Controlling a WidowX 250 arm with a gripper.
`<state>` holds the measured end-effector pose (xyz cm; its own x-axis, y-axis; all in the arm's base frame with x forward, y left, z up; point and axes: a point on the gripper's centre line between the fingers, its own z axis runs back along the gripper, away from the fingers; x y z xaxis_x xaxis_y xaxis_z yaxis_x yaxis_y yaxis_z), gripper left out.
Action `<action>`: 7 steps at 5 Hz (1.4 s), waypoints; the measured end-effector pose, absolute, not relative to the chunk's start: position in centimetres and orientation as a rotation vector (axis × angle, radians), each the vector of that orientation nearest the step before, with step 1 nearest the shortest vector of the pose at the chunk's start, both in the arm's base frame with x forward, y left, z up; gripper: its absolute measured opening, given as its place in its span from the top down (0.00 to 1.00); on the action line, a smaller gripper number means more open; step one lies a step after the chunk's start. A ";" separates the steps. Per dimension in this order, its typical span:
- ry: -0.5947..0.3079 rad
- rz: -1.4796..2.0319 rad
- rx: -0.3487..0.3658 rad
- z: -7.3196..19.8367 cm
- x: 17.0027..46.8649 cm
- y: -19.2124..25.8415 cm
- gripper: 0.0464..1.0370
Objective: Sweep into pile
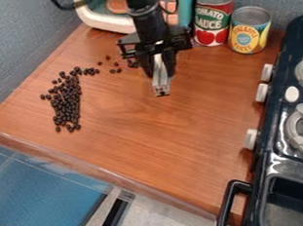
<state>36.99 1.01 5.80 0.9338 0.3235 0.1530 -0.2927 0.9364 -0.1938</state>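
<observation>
Black beans (67,102) lie scattered over the brown wooden counter (149,139), most of them crowded into a long, uneven patch toward the left. The patch has a narrow arm bending off its top toward the right, and a few loose beans sit between that arm and me, some close to my black housing.

I hang my claw (161,92) over the upper middle of the counter, pointing down, to the right of the main patch and well apart from it. A narrow silvery piece (158,73) runs down at my tip; whether I am open, closed or gripping it, I cannot tell.

Behind me and to the right stand a red tomato sauce can (212,20) and a shorter yellow can (249,32), both upright. The dark stove (277,147) lines the counter's right side.
</observation>
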 end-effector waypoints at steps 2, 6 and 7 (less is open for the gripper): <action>-0.129 0.411 -0.105 1.9 38.4 2.6 0.66; -0.149 0.526 -0.065 1.6 39.4 4.5 0.66; -0.162 0.589 -0.060 1.6 38.7 5.9 0.66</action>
